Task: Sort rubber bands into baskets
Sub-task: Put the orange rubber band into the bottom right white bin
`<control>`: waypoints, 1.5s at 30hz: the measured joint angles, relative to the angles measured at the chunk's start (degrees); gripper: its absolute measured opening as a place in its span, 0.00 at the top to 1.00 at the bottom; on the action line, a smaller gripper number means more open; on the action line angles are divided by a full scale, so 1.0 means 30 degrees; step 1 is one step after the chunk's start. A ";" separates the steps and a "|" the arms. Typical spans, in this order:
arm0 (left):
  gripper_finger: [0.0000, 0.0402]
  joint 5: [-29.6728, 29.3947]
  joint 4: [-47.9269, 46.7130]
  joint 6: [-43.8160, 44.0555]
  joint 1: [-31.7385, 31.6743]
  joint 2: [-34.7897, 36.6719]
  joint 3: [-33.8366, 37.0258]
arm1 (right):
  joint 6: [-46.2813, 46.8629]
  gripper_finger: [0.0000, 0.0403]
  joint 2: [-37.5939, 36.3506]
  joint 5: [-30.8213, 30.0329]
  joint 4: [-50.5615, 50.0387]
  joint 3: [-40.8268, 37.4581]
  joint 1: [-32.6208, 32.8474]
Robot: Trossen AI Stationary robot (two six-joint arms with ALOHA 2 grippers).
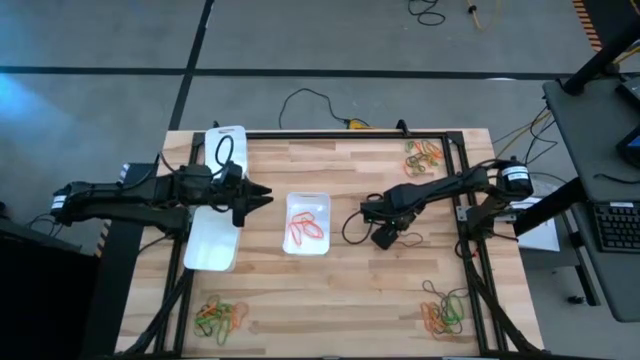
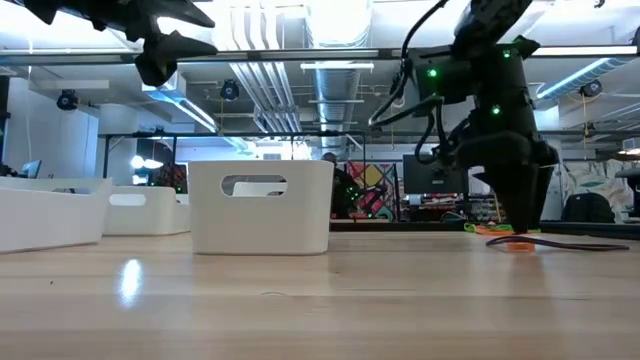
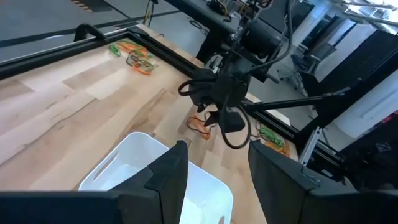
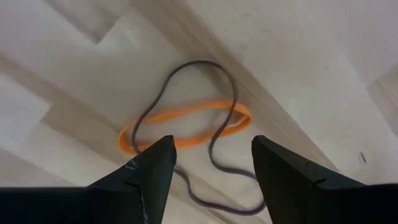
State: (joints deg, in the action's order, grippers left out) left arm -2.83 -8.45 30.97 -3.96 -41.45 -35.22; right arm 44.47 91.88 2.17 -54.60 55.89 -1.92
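Two crossed bands beneath the right jaws.
Right gripper hangs open over an orange rubber band under a dark band, just right of the middle basket; left gripper waits open.

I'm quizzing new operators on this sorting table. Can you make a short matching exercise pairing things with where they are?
Things:
1. middle tray
2. left pincer
3. right pincer
4. far-left tray

Places or states:
a. open, low over an orange band crossed by a dark one
b. holds no bands
c. holds orange bands
d. open, between two trays, carrying nothing

Pairs: 1-c, 2-d, 3-a, 4-b
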 joint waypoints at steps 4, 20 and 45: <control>0.62 0.0000 0.0007 -0.0003 -0.0003 -0.0029 0.0000 | 0.0848 0.49 -0.0012 -0.0135 -0.0056 0.0124 -0.0031; 0.62 0.0284 0.0000 -0.0003 0.0004 -0.0029 -0.0002 | 0.0550 0.49 -0.0124 -0.0131 -0.0538 -0.0700 -0.1931; 0.62 0.0182 0.0007 -0.0145 0.0004 -0.0197 -0.0004 | 0.1082 0.50 0.0109 -0.0164 0.1857 -0.1776 -0.1995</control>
State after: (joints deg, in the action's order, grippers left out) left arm -2.28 -8.43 30.53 -3.95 -42.04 -35.23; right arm 47.71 92.20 1.68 -49.03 50.57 -7.90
